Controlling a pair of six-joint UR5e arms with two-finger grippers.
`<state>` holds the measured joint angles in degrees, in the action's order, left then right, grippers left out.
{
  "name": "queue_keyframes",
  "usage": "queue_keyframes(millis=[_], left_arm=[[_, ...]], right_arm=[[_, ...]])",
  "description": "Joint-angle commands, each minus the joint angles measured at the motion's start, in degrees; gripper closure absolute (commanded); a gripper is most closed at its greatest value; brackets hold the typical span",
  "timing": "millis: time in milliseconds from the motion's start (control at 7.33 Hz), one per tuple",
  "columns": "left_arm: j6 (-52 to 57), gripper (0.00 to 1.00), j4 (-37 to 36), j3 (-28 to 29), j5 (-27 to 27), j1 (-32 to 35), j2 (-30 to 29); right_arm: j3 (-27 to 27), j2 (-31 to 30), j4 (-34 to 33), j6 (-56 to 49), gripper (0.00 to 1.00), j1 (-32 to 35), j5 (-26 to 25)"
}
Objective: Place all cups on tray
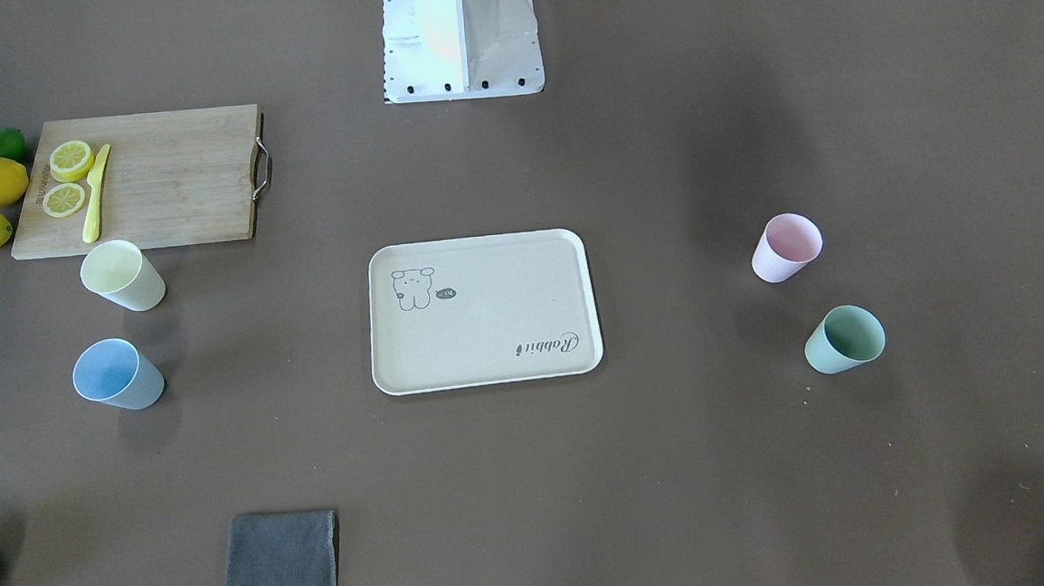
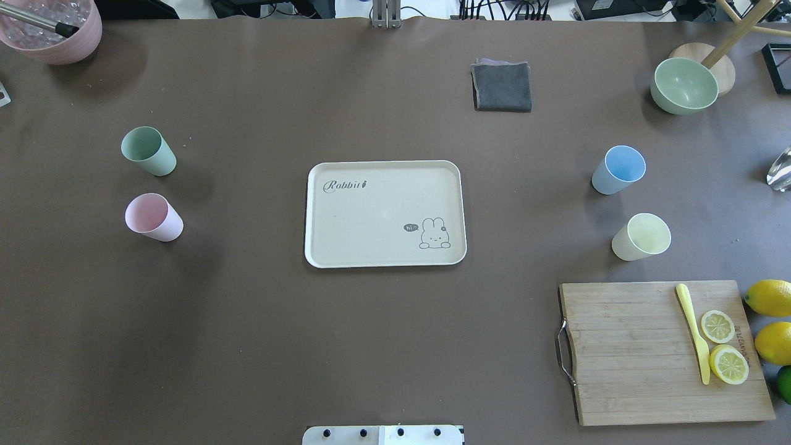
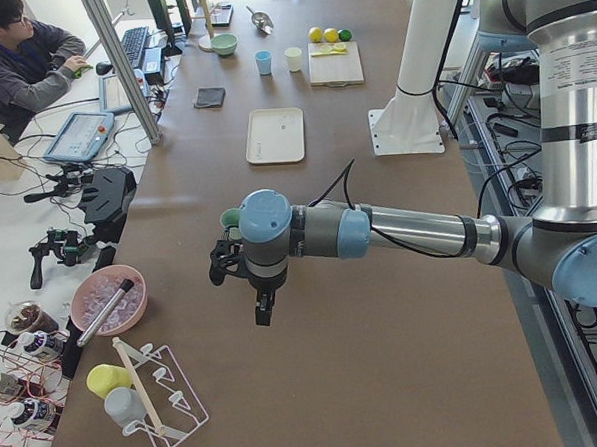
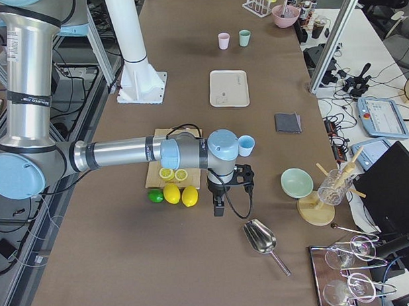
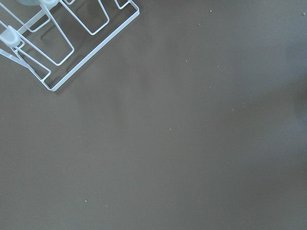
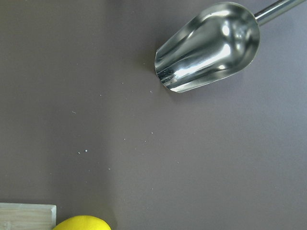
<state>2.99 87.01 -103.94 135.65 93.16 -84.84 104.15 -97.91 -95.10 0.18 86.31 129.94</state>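
tray (image 2: 371, 216) | script (image 2: 346, 185) "Rabbit" | bubble (image 2: 411, 227) "hi" | rabbit drawing (image 2: 435, 233) beside bubble

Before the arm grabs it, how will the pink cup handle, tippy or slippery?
The pink cup stands upright and empty, so it is probably light and could tip if nudged near the rim. Its smooth tapered wall might slide down through a loose grip.

White wire rack (image 5: 62, 38) on brown table (image 5: 182, 143)
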Motion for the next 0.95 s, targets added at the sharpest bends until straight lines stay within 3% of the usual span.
queue_keyframes(millis=[0, 409, 682, 818], left_arm=[[0.09, 0.02, 1.74, -0.47, -0.03, 0.00, 0.73], [0.09, 0.02, 7.72, -0.56, -0.20, -0.17, 1.61], [-0.61, 0.02, 8.17, -0.29, -0.56, -0.18, 1.00], [-0.35, 0.02, 8.70, -0.73, -0.04, -0.17, 0.56]], right_arm=[[0.09, 0.09, 0.00, 0.00, 0.00, 0.00, 0.05], [0.53, 0.97, 0.00, 0.09, 0.00, 0.00, 1.79], [1.76, 3.15, -0.09, 0.35, 0.00, 0.09, 9.33], [2.71, 3.51, -0.09, 1.05, 0.00, 0.09, 9.19]])
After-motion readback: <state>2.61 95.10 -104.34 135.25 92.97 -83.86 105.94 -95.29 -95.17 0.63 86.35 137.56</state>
